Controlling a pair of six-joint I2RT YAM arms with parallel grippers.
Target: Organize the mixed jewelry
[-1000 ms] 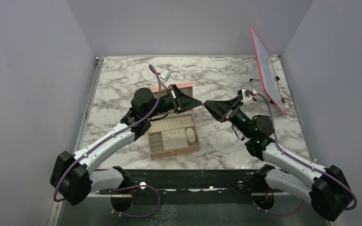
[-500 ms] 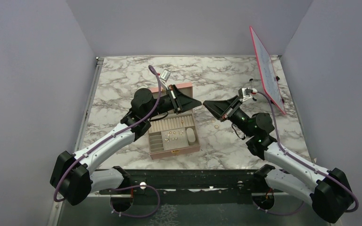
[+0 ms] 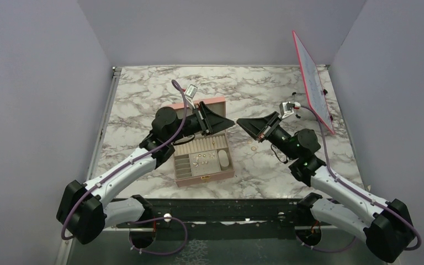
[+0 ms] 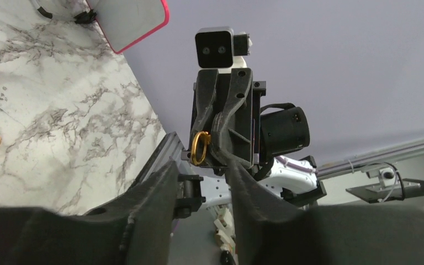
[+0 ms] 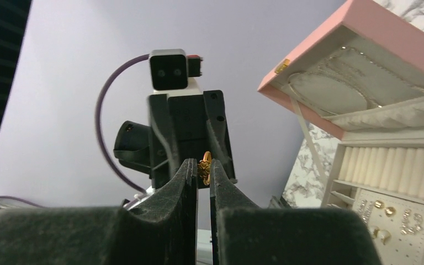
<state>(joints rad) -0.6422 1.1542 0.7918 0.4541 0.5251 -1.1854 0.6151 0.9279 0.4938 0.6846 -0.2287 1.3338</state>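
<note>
Pinching the gold ring point(image 5: 205, 165), the right gripper point(image 5: 203, 165) should hold firm while the part-open, empty left gripper point(image 4: 201, 168) withdraws.

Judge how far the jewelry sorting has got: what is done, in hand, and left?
Done: several small pieces sit in compartments of the pink box. In hand: the right gripper is shut on a gold ring, tip to tip with the open left gripper. Left: boxing that ring, plus a loose ring lying on the table.
</note>
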